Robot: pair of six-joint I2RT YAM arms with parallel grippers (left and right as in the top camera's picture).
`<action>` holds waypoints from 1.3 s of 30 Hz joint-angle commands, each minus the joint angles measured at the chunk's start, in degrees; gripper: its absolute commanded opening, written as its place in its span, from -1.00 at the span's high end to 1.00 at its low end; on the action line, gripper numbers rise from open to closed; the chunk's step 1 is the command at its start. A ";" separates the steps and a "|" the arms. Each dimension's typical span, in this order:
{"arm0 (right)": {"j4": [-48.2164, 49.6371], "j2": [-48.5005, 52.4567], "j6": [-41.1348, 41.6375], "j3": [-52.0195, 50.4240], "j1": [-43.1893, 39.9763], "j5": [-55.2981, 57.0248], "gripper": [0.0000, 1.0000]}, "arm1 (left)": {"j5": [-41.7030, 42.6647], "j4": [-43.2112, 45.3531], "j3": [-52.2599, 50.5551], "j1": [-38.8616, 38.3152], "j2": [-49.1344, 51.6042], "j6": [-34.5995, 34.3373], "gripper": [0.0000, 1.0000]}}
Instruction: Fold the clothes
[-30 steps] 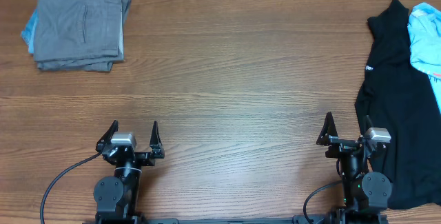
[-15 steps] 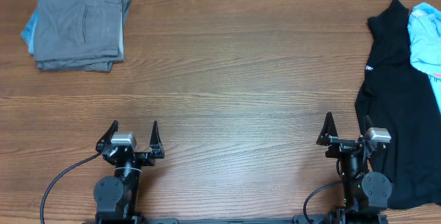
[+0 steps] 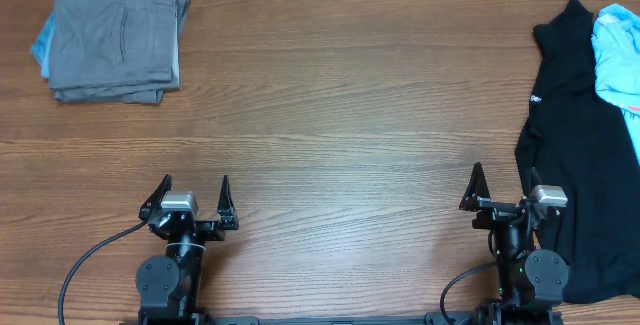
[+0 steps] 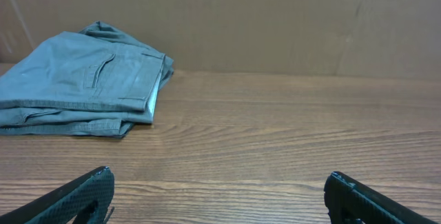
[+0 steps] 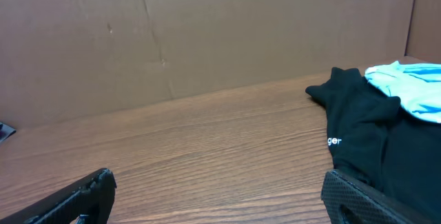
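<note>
While both arms sit at the near edge of the table [image 3: 340,115], you hold nothing. Your left gripper [image 3: 195,181]: jaws spread wide, empty, bare wood between the fingertips. Your right gripper [image 3: 505,177]: jaws just as wide, empty; its outer finger stands over the edge of the black shirt [image 3: 575,145], and you cannot tell from above whether it touches. That black shirt lies crumpled and unfolded down the right side of the table, from far edge to near edge, small white lettering on its left border. On its far end lies a light blue garment [image 3: 618,50], partly cut off by the frame. At the far left corner, well apart from both grippers, you have the grey trousers [image 3: 115,35], folded, a back pocket facing up, a strip of light blue cloth [image 3: 42,45] showing under their left edge. Behind the table stands a cardboard wall [image 4: 275,17].
</note>
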 commanded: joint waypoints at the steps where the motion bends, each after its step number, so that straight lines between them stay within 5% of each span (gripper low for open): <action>1: 0.48 -0.68 -0.20 -0.61 -0.28 -0.24 -1.00 | -0.37 -0.11 -0.20 0.46 -0.55 1.05 -1.00; 4: 1.05 -0.68 -0.13 -0.61 -0.26 -5.20 -1.00 | -0.37 -0.11 -0.20 0.46 -0.55 1.05 -0.99; 10: 2.14 -0.68 17.59 -0.61 -0.26 -36.70 -1.00 | -0.37 -0.11 -0.20 0.46 -0.55 1.05 -1.00; 17: 8.26 -0.68 29.88 -0.59 -0.26 -40.17 -1.00 | -0.37 -0.11 -0.20 0.46 -0.55 1.05 -0.99; 23: 19.78 -0.68 30.95 0.44 -0.26 -42.84 -1.00 | -0.37 -0.13 -0.20 0.46 -0.55 1.05 -1.00; 29: 19.58 1.05 28.13 7.41 -0.28 -37.55 -1.00 | -0.37 -0.11 -0.20 0.46 -0.55 1.05 -1.00; 39: -0.11 28.98 11.87 35.50 -0.28 -20.76 -1.00 | -0.37 -0.11 -0.20 0.46 -0.55 1.05 -1.00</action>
